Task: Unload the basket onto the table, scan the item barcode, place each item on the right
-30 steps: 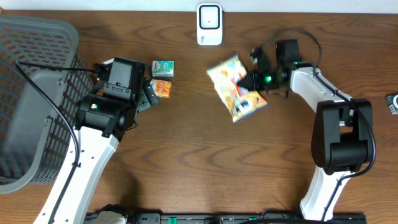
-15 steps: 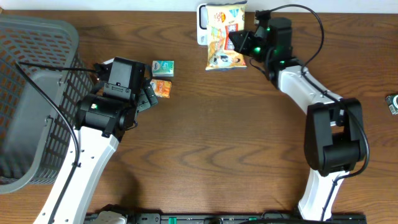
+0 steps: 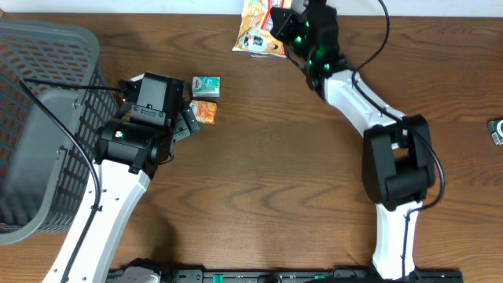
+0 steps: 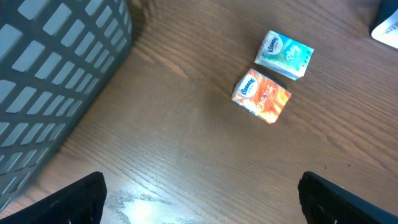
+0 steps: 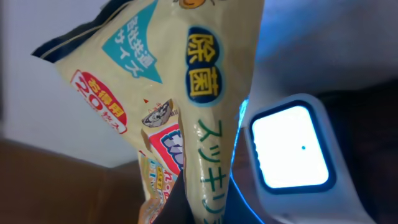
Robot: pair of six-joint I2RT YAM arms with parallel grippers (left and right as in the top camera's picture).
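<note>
The right pincer (image 3: 284,23) is clamped on one edge of the wet wipes packet (image 3: 258,35), holding it up at the far edge of the counter (image 3: 259,173). The packet hangs out to that pincer's left. In the right wrist view the scanner (image 5: 289,146) shows its lit window just beside the packet, whose long axis runs past it. The barcode's face is hidden, so a twist toward the window probably decides it. The left pincer (image 3: 185,119) stands wide apart, empty, near two tissue packs (image 4: 261,96), well away.
</note>
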